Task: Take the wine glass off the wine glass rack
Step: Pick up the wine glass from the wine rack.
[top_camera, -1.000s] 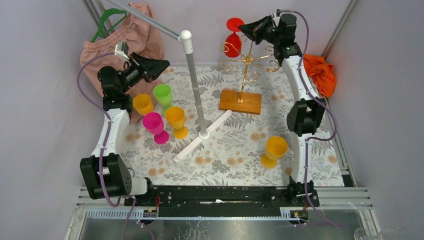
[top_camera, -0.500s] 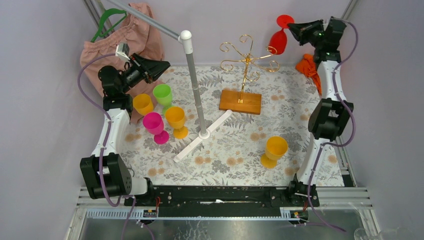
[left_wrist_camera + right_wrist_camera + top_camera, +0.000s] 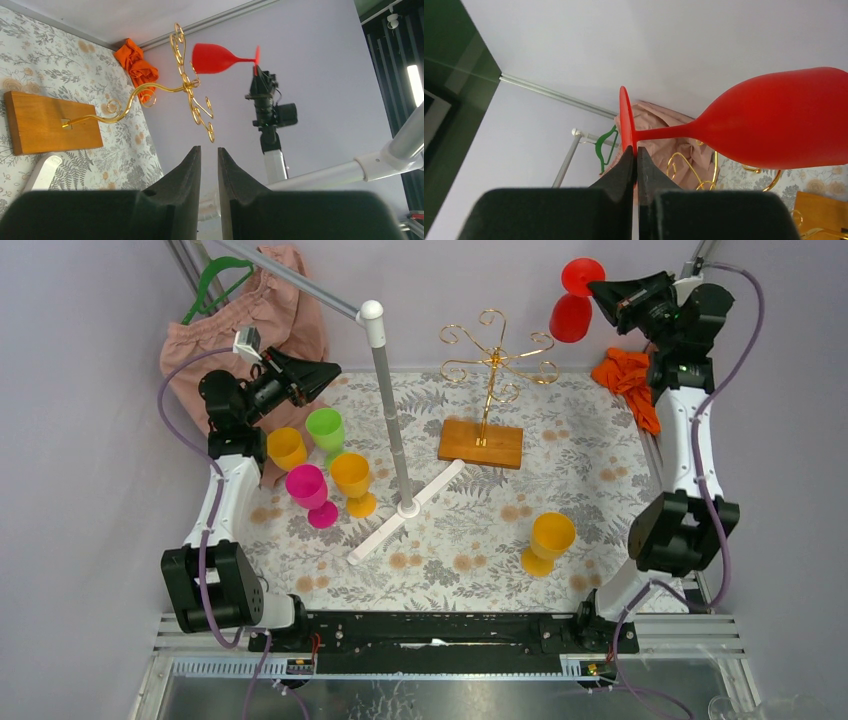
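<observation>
Right gripper [image 3: 598,288] is clamped tight on the thin foot disc of the red wine glass [image 3: 571,317], fingertips [image 3: 628,159] pinching the disc edge-on. The glass hangs bowl down and foot up, in the air near the back wall, off to the right of the wine glass rack [image 3: 497,356] and apart from its gold scrolls. The rack's wooden base [image 3: 481,444] sits flat on the floral table cover [image 3: 470,540]. An orange cloth [image 3: 628,380] is bunched at the right edge, just below the held glass. Left gripper [image 3: 331,368] hovers over the back left, jaws parted by a narrow slit with nothing between them, pointing toward the rack. The white-grey pole stand [image 3: 389,410] rises between the left arm and the rack, with its cross foot [image 3: 404,511] on the cover just beside the wooden base. Four cups stand upright and close together at left: yellow-orange [image 3: 287,448], green [image 3: 325,428], orange [image 3: 352,480] and magenta [image 3: 308,488]; cannot tell whether they touch. Another yellow cup [image 3: 549,540] stands alone, front right, well apart from the rack. A pink garment [image 3: 262,312] on a green hanger [image 3: 213,282] hangs at back left. Cup insides show only plain colour.
</observation>
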`<control>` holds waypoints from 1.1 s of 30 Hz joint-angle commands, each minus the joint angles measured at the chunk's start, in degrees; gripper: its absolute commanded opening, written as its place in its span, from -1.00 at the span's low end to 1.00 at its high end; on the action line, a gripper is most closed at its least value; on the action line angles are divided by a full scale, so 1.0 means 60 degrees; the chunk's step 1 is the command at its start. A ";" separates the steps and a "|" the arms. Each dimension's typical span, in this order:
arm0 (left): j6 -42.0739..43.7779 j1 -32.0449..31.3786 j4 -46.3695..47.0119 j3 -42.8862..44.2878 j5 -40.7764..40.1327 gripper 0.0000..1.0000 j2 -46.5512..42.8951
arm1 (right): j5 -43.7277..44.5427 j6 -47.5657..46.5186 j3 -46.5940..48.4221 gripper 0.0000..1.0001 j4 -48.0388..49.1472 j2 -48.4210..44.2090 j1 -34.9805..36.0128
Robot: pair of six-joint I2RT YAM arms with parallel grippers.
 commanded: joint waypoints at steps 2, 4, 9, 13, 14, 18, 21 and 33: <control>0.0017 0.0085 0.0573 -0.0173 0.0072 -0.51 0.0332 | 0.0277 -0.1431 -0.0336 -1.00 -0.0407 -0.1876 0.0017; -0.0055 0.0094 0.0768 -0.0193 0.0060 -0.51 0.0450 | 0.0175 -0.1436 -0.0452 -1.00 -0.0317 -0.2340 0.0017; -0.0408 0.0090 0.1483 -0.0175 0.0016 -0.51 0.0773 | -0.0838 0.0296 -0.1411 -1.00 0.1653 -0.2742 0.0031; -0.0966 0.0085 0.2484 -0.0154 0.0055 -0.51 0.1077 | -0.1407 0.2205 -0.1942 -1.00 0.4185 -0.2418 0.0138; -0.1169 0.0080 0.2819 -0.0152 0.0059 -0.51 0.1167 | -0.1473 0.2547 -0.1953 -1.00 0.4668 -0.2288 0.0230; -0.2467 0.0075 0.5109 -0.0175 0.0058 -0.48 0.1828 | -0.1634 0.3717 -0.1808 -1.00 0.6287 -0.1624 0.1033; -0.3903 0.0040 0.7426 -0.0072 -0.0008 -0.40 0.2566 | -0.1663 0.4449 -0.1483 -1.00 0.7278 -0.1009 0.1724; -0.5633 -0.0091 1.0285 0.0655 -0.0336 -0.34 0.4032 | -0.1399 0.6257 0.0475 -1.00 0.9188 0.1429 0.3830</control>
